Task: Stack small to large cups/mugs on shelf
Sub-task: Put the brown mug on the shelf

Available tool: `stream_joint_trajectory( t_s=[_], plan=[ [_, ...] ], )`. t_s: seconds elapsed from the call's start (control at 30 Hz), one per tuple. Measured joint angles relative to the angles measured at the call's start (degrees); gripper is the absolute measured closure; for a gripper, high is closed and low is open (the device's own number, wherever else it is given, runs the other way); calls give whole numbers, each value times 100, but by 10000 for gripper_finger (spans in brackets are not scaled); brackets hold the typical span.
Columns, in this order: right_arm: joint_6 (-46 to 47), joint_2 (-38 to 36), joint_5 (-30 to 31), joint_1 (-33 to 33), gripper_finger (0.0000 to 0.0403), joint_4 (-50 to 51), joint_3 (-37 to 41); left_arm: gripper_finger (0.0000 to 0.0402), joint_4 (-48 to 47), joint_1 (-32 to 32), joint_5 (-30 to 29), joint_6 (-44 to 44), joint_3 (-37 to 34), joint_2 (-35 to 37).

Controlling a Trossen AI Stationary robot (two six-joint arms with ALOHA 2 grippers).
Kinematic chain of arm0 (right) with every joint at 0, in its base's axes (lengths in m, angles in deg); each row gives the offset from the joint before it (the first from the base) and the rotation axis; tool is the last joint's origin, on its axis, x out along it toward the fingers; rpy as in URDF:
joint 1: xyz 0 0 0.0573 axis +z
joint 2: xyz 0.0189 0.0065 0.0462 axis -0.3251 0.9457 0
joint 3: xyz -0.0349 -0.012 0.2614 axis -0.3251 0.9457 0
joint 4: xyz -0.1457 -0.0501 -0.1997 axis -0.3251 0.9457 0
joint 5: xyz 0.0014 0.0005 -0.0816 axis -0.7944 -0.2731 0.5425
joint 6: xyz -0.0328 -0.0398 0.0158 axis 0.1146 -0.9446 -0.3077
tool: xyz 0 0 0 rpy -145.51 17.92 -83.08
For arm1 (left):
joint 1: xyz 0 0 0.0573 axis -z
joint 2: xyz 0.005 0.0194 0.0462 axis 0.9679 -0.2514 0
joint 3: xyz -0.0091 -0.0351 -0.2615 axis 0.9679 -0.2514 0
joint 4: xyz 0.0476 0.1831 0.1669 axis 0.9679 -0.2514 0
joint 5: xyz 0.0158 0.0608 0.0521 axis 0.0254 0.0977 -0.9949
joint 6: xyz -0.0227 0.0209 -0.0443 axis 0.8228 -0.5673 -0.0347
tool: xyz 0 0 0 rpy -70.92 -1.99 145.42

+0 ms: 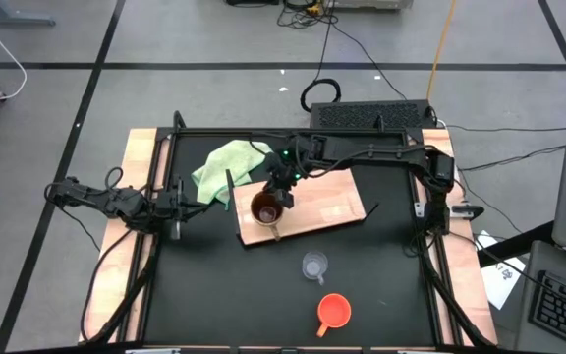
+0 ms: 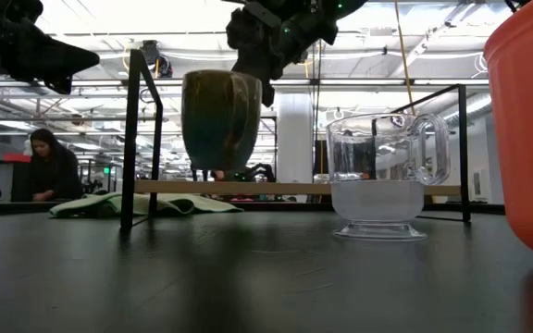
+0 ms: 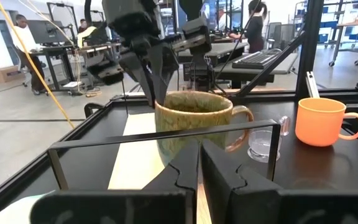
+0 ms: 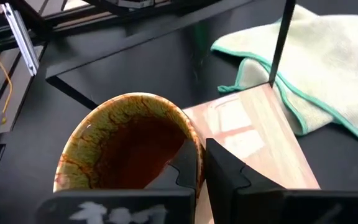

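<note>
The brown mug (image 1: 266,208) hangs just over the left part of the light-wood shelf (image 1: 324,210), with my right gripper (image 1: 280,191) shut on its rim. The mug's handle (image 1: 276,232) points toward the table's near edge. On the black table nearer the front edge stand the clear glass cup (image 1: 313,265) and, nearer still, the orange cup (image 1: 333,312), each on its base. My left gripper (image 1: 177,209) waits shut at the table's left side, level, with nothing in it. My right gripper holds the mug's rim (image 4: 194,148) on its far right side, one finger inside the mug and one outside. The fingers slant down from the far side. In the low view the mug (image 2: 220,120) hangs about upright, its base a little above the shelf (image 2: 294,188).
A light green cloth (image 1: 228,165) lies at the far left, beside the shelf's far corner. A black metal frame (image 1: 263,134) with upright posts (image 2: 130,139) runs around the table. People are in the room beyond it.
</note>
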State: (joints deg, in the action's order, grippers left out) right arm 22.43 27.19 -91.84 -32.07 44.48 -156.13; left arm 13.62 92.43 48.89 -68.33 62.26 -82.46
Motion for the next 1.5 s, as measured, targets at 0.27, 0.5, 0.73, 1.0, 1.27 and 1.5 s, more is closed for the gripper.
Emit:
stream_joint_trajectory(
  t_s=[0.27,0.5,0.73,1.0,1.27,1.5],
  plan=[
    [118,-18,-77,0,399,-58,2,380,-20,1,2,2,1,-1],
    [153,36,-81,4,399,-76,9,380,-20,1,4,7,0,-1],
    [171,31,-86,7,399,-267,130,380,-20,2,4,11,0,0],
    [213,29,-82,7,399,-468,387,380,-20,1,4,11,0,-2],
    [215,31,-88,-34,399,-454,387,380,-19,2,4,9,0,0],
    [233,145,-99,-44,399,-491,385,380,-62,1,4,7,0,-2]
  ],
)
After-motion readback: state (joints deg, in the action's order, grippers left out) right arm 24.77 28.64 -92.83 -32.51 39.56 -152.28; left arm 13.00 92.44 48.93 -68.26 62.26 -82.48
